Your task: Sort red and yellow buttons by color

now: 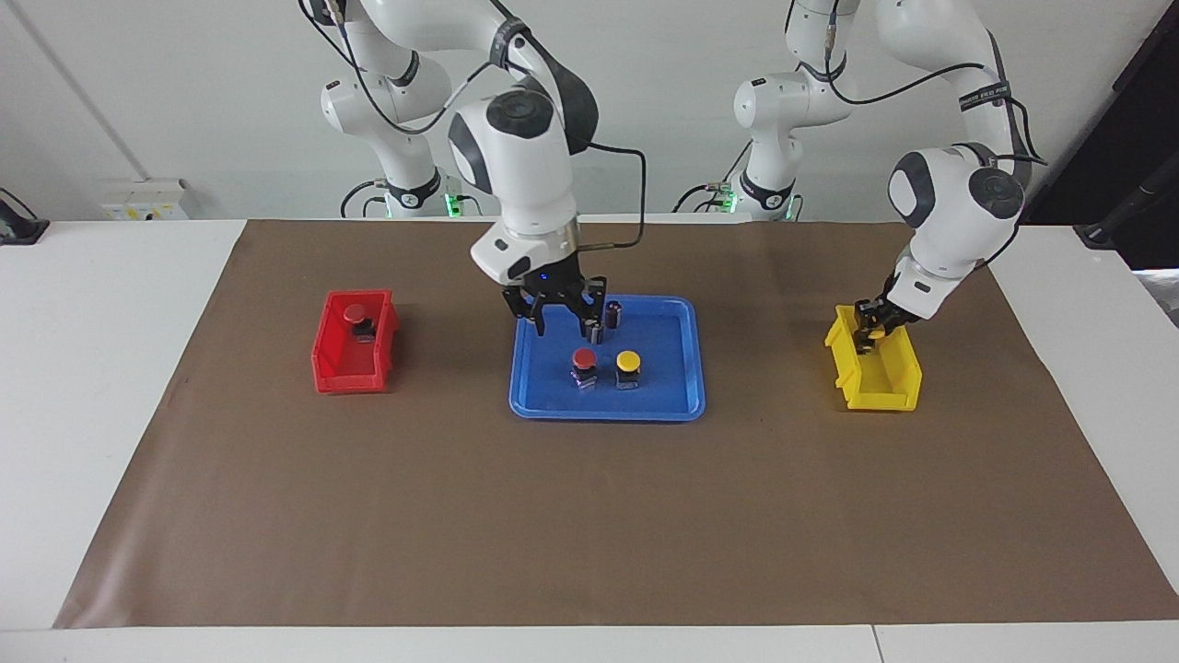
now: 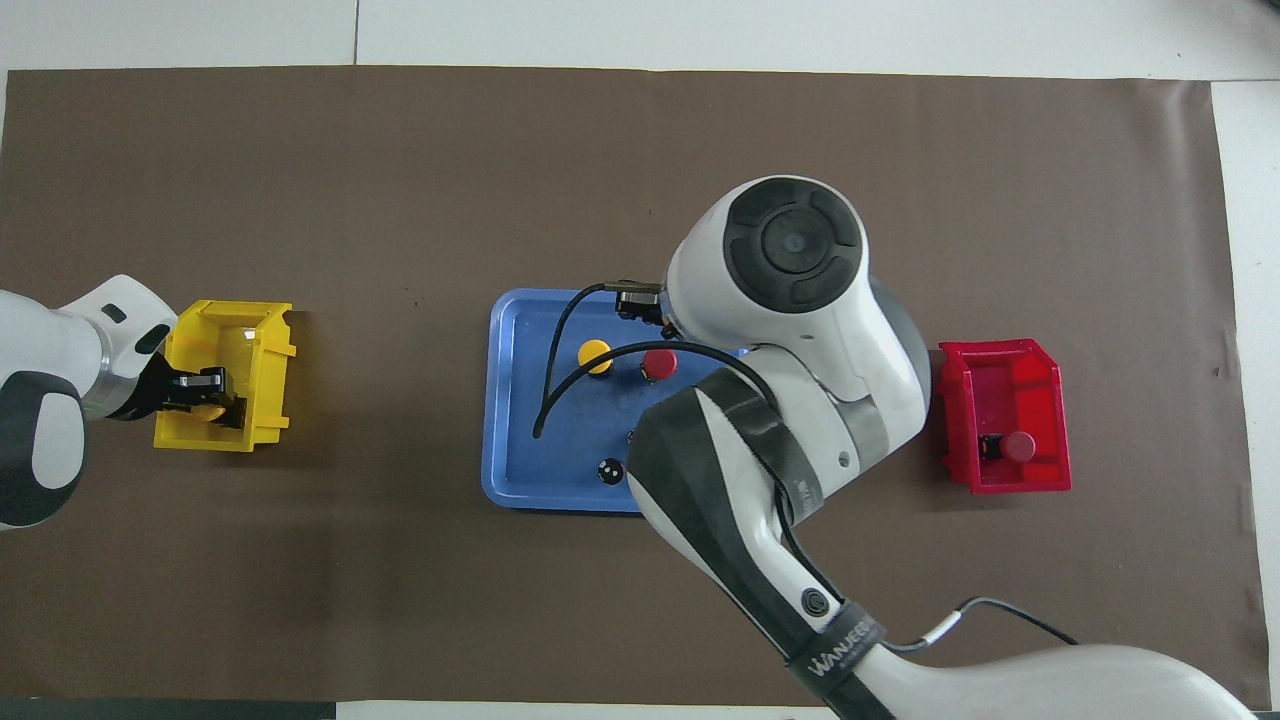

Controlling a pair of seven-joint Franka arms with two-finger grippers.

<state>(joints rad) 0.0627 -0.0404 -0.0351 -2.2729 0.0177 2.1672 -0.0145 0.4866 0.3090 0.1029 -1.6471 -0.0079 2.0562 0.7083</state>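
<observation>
A red button (image 1: pixel 583 358) (image 2: pixel 658 363) and a yellow button (image 1: pixel 628 360) (image 2: pixel 595 356) stand side by side in the blue tray (image 1: pixel 603 410) (image 2: pixel 510 400). My right gripper (image 1: pixel 562 330) hangs open and empty high over the tray. Another red button (image 1: pixel 355 314) (image 2: pixel 1018 446) lies in the red bin (image 1: pixel 345 378) (image 2: pixel 1000 370) toward the right arm's end. My left gripper (image 1: pixel 868 339) (image 2: pixel 222 405) reaches down into the yellow bin (image 1: pixel 884 391) (image 2: pixel 260 340), shut on a yellow button (image 2: pixel 208 411).
Two small dark cylinders (image 1: pixel 613 313) (image 1: pixel 596 330) stand in the tray, nearer to the robots than the buttons. A brown mat (image 1: pixel 589 516) covers the table. In the overhead view my right arm hides part of the tray.
</observation>
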